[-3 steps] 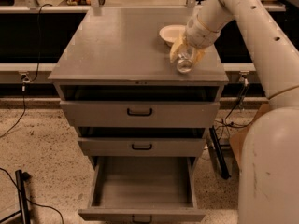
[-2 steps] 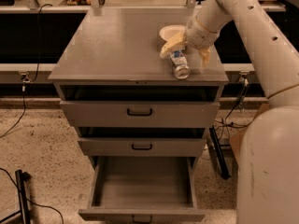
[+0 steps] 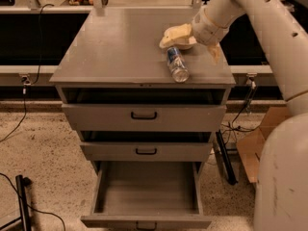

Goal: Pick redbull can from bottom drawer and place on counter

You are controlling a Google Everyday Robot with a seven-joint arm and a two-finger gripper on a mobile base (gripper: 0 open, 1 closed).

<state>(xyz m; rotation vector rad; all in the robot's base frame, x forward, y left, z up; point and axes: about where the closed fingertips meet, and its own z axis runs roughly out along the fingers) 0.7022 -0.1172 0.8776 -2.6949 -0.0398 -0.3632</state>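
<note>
Claw (image 3: pixel 192 46) hangs spread and empty at the worktop's (image 3: pixel 120 47) two o'clock, with the can (image 3: pixel 177 64) lying on its side at the claw's seven o'clock; advise withdrawing straight upward, since any nudge could roll it off.

Cream bowl (image 3: pixel 187 45) beneath the jaws, cardboard box (image 3: pixel 248 150) on floor (image 3: pixel 43 148).

The redbull can (image 3: pixel 177 64) lies sideways on the counter (image 3: pixel 120 47) — hand (image 3: pixel 192 44), jaws apart, behind.
</note>
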